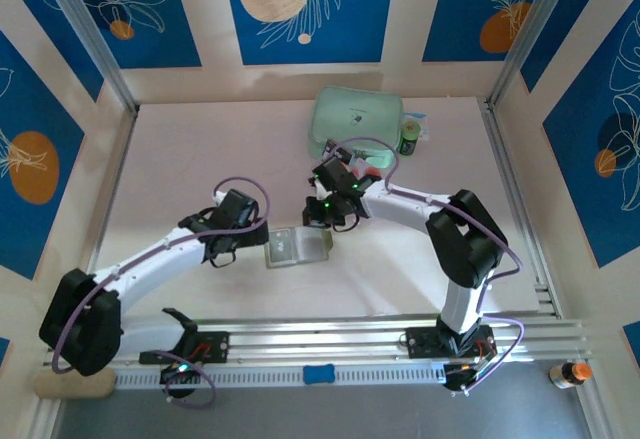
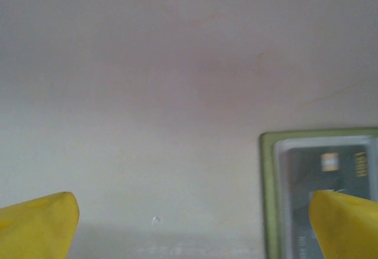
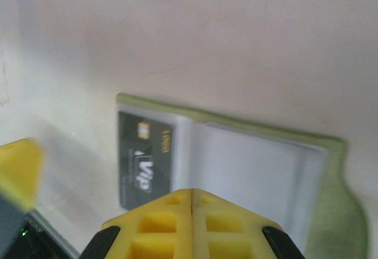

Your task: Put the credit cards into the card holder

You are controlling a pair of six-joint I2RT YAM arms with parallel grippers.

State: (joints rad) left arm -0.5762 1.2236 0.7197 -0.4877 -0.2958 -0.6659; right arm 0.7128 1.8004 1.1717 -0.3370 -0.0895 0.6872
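Note:
The olive-green card holder [image 1: 297, 248] lies open on the table between the two arms. A dark credit card [image 3: 144, 158] with gold and white lettering sits in its left pocket, and the greyish right pocket [image 3: 254, 173] shows no card. My right gripper [image 3: 192, 197] hovers just above the holder's far edge, shut with nothing between its yellow fingers [image 3: 171, 223]. My left gripper [image 2: 194, 212] is open wide beside the holder's left edge [image 2: 267, 200], over bare table; its right fingertip [image 2: 345, 223] overlaps the card [image 2: 331, 176].
A mint-green zip case [image 1: 355, 121] and a small green bottle [image 1: 410, 139] stand at the back, behind my right arm. Something red [image 1: 368, 172] peeks out beside the right wrist. An orange-capped bottle [image 1: 570, 372] sits past the front rail.

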